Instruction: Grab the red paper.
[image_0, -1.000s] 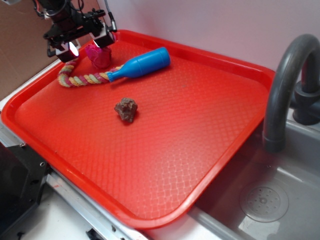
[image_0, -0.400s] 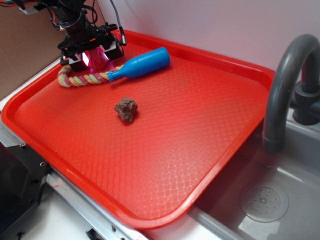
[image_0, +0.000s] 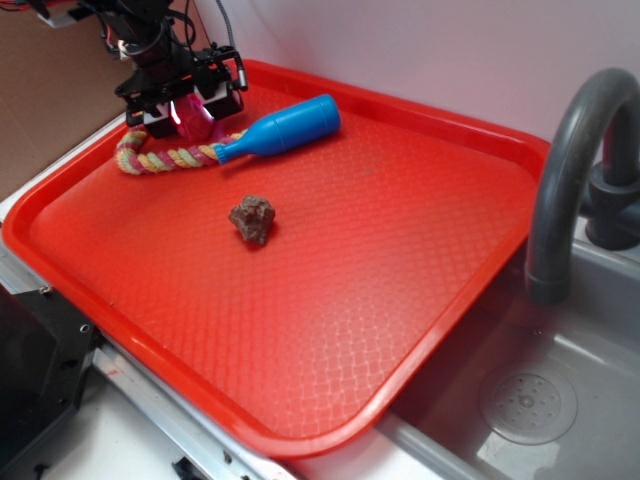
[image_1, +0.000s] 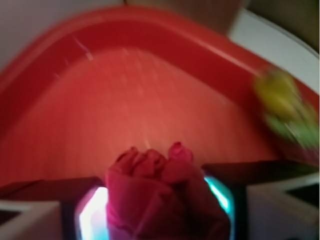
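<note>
A grey sink and faucet sat nearest, beside the red tray holding a brown lump, blue bottle and rope. At its far corner, the hand seemingly pinched the red paper, though the wrist view was blurred.

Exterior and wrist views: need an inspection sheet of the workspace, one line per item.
Surface: red tray, textured floor, sits beside a sink.
Job's things: red paper, crumpled, between the gripper's fingers at the tray's far left corner.
Clutter: brown lump mid-tray; blue bottle-shaped toy on a multicoloured rope, close beside the paper.
Grippers: gripper low over the tray, fingers on both sides of the paper; cannot tell if they press it.
Cables: black wires run up from the gripper.
Surroundings: grey faucet at right, pale wall behind, brown board at left.
</note>
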